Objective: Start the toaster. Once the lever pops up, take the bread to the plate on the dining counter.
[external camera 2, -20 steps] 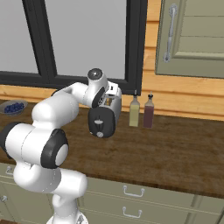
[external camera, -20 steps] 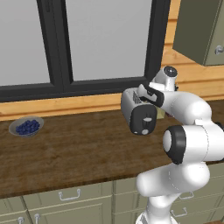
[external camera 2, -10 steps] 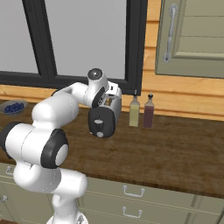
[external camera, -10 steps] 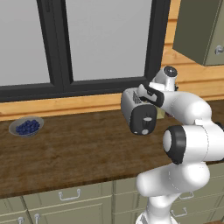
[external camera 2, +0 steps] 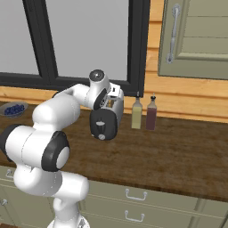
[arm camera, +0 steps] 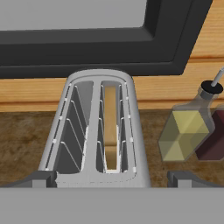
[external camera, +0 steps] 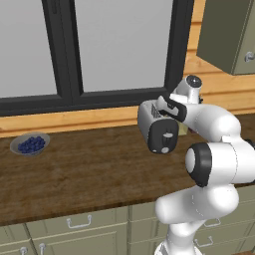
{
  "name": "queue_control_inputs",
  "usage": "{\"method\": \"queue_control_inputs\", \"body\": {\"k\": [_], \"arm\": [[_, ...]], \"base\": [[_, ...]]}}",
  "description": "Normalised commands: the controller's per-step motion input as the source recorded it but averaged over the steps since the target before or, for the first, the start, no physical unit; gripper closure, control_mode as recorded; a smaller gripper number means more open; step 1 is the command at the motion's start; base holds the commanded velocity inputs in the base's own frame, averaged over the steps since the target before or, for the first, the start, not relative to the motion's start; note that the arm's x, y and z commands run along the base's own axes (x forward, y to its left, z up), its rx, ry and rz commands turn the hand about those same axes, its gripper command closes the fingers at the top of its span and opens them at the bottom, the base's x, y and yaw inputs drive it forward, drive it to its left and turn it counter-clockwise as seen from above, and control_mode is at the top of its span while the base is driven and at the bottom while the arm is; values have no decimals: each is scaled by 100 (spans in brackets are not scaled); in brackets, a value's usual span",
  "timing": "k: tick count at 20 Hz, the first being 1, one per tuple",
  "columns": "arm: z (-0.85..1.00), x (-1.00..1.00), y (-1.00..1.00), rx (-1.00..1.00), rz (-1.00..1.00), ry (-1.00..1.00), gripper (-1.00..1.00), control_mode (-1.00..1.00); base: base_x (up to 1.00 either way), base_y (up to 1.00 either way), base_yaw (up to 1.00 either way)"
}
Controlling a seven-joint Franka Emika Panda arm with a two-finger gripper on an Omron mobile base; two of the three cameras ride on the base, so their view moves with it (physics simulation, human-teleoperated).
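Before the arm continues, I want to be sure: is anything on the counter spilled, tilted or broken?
Nothing stands out. The toaster stands upright with the bread seated in one slot. Two bottles stand upright beside it, and the bowl of blueberries sits level.

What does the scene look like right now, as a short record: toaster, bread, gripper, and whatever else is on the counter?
toaster: stands on the dark wood counter below the window, dark end panel facing the robot
bread: sits on edge in the right-hand slot as the hand view shows it; the other slot holds nothing
gripper: open, above the toaster's near end, looking down into the slots
bottles: a yellow bottle and a dark red bottle side by side, right of the toaster
bowl of blueberries: far left on the counter
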Motion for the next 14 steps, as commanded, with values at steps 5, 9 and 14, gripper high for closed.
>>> {"method": "queue_control_inputs", "body": {"k": [5, 9, 14], "arm": [[0, 0, 0, 0, 0, 0, -100, -100], [0, 0, 0, 0, 0, 0, -100, -100], [0, 0, 0, 0, 0, 0, -100, -100]], "base": [[0, 0, 0], [0, 0, 0], [0, 0, 0]]}}
